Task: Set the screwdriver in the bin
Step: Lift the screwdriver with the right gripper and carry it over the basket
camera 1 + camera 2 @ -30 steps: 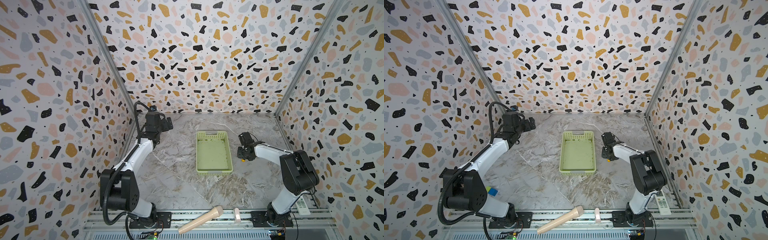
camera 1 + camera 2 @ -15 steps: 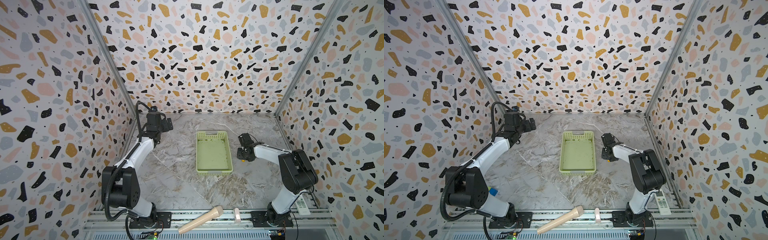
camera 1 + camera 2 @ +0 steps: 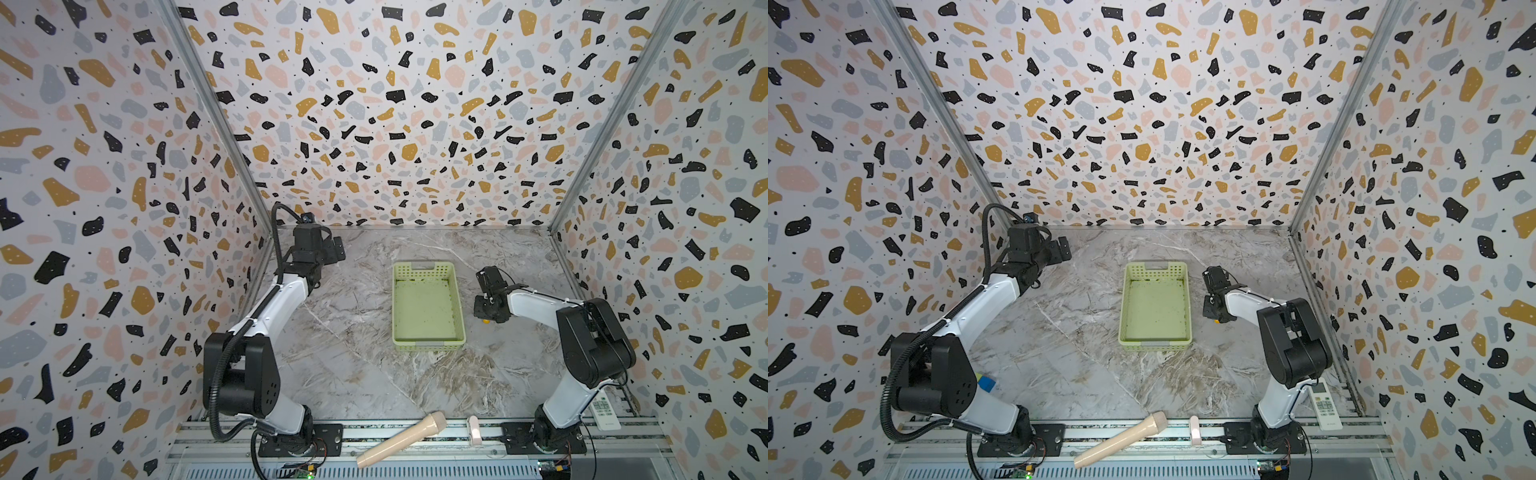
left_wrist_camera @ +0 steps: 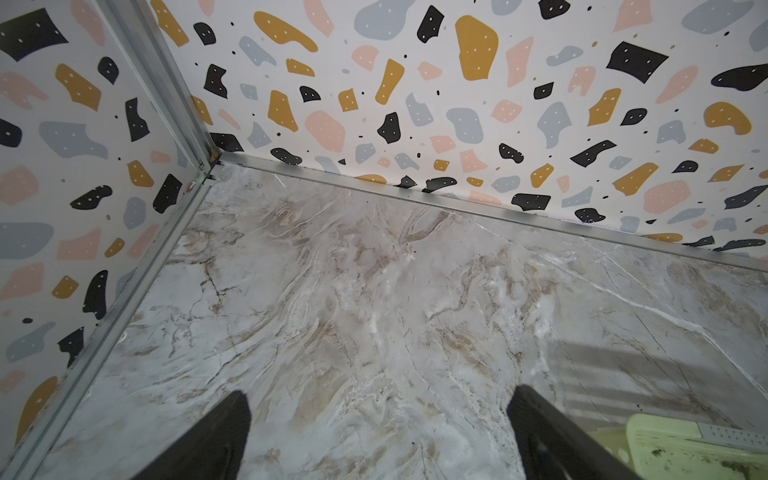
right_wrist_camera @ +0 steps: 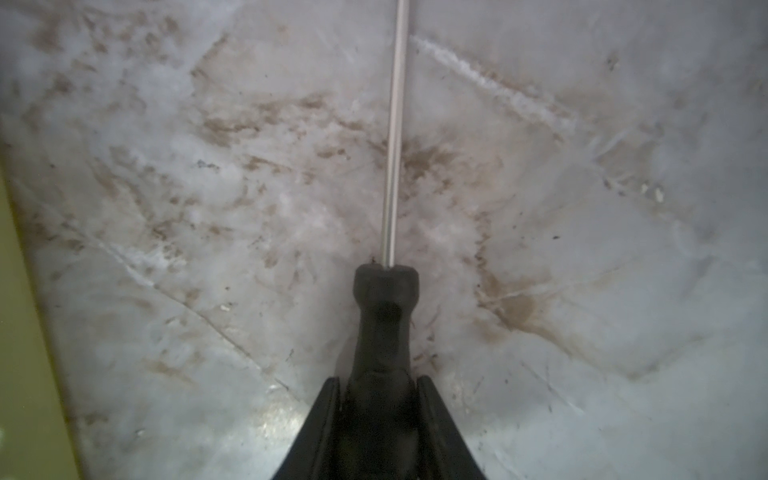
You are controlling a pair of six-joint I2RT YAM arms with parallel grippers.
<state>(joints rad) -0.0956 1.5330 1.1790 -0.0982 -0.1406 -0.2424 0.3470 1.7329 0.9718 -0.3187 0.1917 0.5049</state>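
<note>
right gripper [image 5: 380, 390] pinches the screwdriver [image 5: 384, 316] by its black handle, likely light, rigid, grippiest there; left gripper [image 4: 380, 397] stands spread.

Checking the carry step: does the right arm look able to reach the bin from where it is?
Probably yes. The right hand, shut on the screwdriver, sits low beside the bin; only bare table lies between them, and the bin's top is open.
</note>
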